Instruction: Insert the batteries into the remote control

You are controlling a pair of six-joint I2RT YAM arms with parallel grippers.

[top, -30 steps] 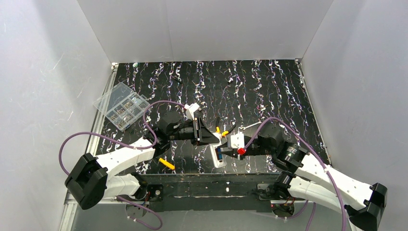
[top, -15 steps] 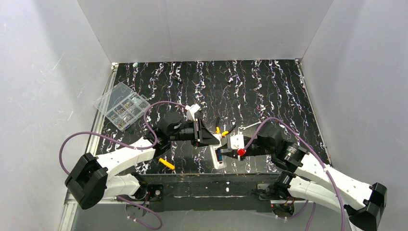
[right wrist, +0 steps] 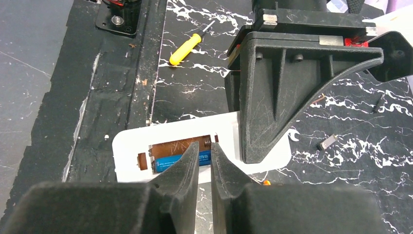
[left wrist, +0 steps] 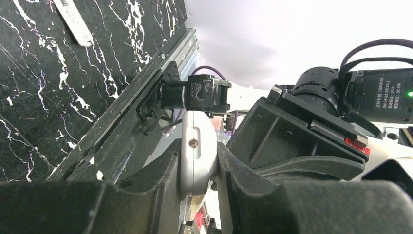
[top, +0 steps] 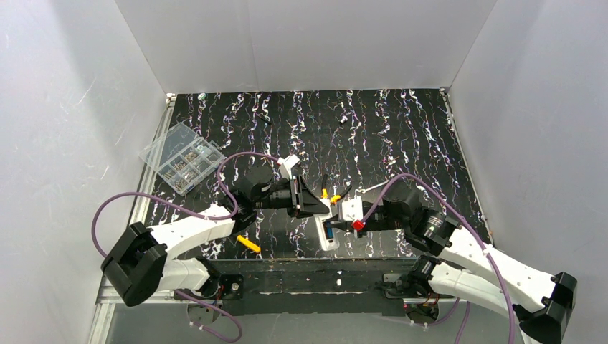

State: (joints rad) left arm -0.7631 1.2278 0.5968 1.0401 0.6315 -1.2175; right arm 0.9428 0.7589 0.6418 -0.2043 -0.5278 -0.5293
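Tabletop [top: 401, 136]: black with white marbling, walled in by white panels.

Left arm [top: 193, 229] reaches in from the near left and right arm [top: 473, 254] from the near right. They meet mid-table, close to the near edge.

Clear box [top: 181, 158] sits at the far left by the tabletop edge, well apart from everything else.

Remote [right wrist: 131, 146] is between the two arms near the near edge, back side up, battery recess open. Can't tell if it rests flat on the tabletop or is slightly lifted.

Left gripper [left wrist: 198, 168]: fingers closed on the remote's far end, clamping it across its thickness. The wrist view shows white plastic squeezed between both black pads.

Right gripper [right wrist: 204, 161]: fingers nearly together, only a thin slit between them, tips down at the recess. Can't tell whether they pinch anything; the tips hide that spot.

Screwdriver [right wrist: 186, 48], yellow handle, lies on the tabletop left of the remote near the near edge, touching nothing.

Battery [right wrist: 173, 161] is one blue cell lying lengthwise in the recess, in the slot on the right arm's side. One end is hidden behind the right fingertips. The slot beside it shows bare brown base and a spring contact.

Small metal part [right wrist: 327, 142] lies loose on the tabletop, far of the remote and not touching it.
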